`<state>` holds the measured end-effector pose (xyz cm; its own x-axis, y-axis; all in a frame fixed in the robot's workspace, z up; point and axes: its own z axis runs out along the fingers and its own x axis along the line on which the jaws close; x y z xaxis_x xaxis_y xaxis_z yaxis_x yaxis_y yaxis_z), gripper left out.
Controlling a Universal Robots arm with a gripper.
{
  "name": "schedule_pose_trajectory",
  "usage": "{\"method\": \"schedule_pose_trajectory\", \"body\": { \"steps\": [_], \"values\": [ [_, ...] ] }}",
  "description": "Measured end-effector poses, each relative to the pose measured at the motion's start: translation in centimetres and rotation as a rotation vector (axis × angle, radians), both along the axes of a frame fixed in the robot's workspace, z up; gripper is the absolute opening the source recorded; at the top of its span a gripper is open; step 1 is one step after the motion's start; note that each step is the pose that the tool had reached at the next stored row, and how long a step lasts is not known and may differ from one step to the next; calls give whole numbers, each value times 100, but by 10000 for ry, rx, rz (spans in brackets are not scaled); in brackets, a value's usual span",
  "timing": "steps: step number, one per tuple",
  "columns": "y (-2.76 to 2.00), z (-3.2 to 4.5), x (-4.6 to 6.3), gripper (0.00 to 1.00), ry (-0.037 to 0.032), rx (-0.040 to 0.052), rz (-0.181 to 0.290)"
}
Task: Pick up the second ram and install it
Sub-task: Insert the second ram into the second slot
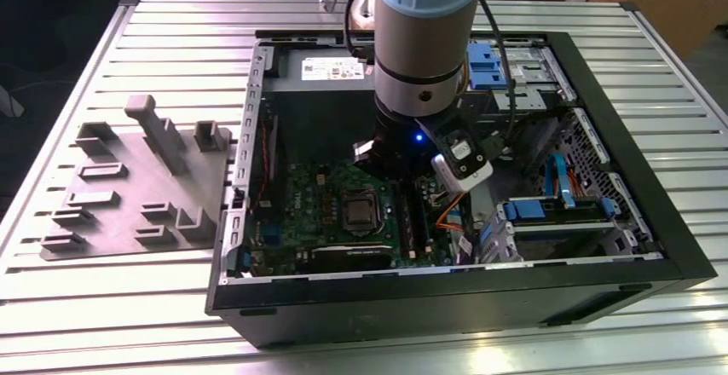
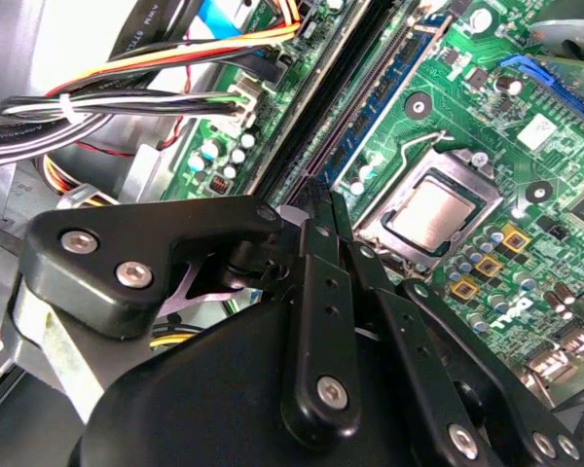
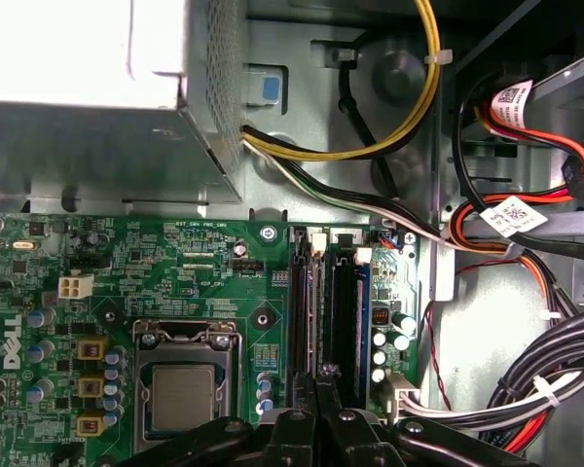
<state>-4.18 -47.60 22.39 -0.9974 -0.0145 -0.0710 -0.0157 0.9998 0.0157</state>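
Slatted aluminium table carries the open computer case on its side, with a grey fixture plate at the exterior view's left, and my arm reaches down into the case. In the first wrist view the gripper sits low over the motherboard, beside the processor. Its 2 fingers are drawn almost together, pinched, as I read it, on the top edge of the second ram. That stick stands on edge at the memory slots, on the side toward the cable bundle — how deep it sits I can't tell. I'd treat it as light, stiff and brittle — best held mid-length by the bare upper edge, clear of chips and contacts, and kept square, since a tilt could bend it
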Motion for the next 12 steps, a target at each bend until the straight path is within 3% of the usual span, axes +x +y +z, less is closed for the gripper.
{"method": "schedule_pose_trajectory", "body": {
  "steps": [12],
  "values": [
    [0,0,6,12,0,9,-327]
  ]
}}
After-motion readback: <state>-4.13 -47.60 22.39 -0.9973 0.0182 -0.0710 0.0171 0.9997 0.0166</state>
